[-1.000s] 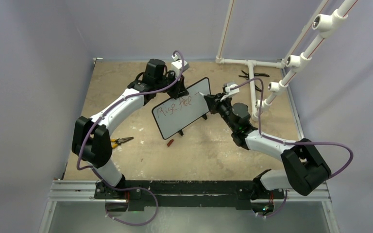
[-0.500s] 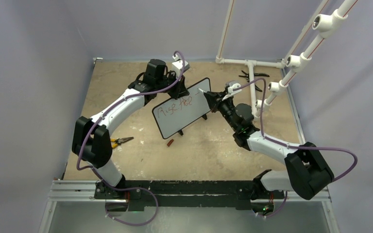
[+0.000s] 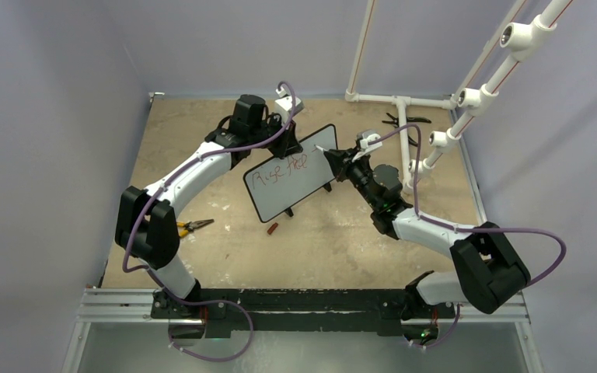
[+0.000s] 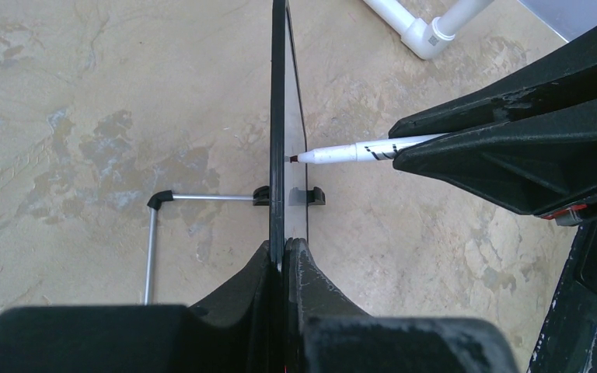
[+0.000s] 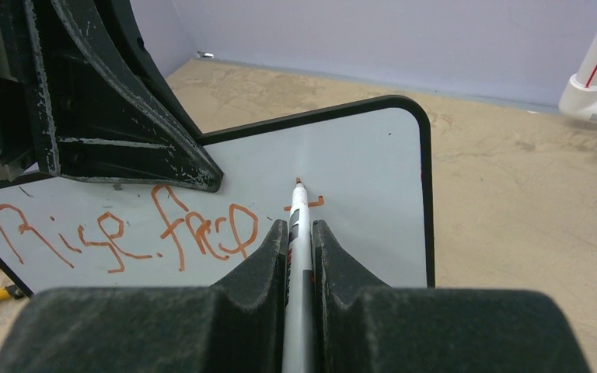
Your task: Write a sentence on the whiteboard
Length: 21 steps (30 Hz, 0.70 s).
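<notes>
clamping whiteboard (image 5: pixel 357 179), left fingers (image 4: pixel 237 299); right fingers (image 5: pixel 260 268) pinch marker (image 5: pixel 298 211).

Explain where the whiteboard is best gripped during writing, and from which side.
Grip the top edge of the whiteboard from above, as the left hand does. The board stands on its feet, thin and edge-up, so a hand spans the frame there, and the written face is left free for the marker in the right hand.
</notes>
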Available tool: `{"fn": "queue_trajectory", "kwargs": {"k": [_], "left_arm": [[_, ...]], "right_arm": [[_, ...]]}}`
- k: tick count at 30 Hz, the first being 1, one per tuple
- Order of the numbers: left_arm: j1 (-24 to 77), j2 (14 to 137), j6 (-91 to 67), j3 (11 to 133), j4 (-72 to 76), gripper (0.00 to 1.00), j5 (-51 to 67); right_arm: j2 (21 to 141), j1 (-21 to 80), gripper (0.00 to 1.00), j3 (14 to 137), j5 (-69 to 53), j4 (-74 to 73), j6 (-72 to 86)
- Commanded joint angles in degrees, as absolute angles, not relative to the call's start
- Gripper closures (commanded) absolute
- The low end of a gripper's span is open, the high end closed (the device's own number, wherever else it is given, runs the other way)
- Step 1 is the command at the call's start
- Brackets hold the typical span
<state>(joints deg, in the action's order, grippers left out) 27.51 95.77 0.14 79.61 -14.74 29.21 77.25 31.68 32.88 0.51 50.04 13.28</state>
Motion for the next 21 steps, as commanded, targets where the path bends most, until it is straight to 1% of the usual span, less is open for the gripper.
{"fn": "queue_trajectory", "kwargs": {"k": [1,12,21], "left_arm": [[27.8,95.2,2.9,80.5,-14.2,1.00,27.6],[27.8,95.0,2.8,80.4,-14.1,1.00,27.6],[27.8,94.7,2.8,80.3,-14.1,1.00,27.5]], "right_arm": [[77.8,31.4,1.00,33.2,1.6,48.1,14.0],[78.9,31.5,1.00,30.4,1.0,47.5,16.2],[79.6,31.5,1.00,30.7,3.7,46.5,16.6]]}}
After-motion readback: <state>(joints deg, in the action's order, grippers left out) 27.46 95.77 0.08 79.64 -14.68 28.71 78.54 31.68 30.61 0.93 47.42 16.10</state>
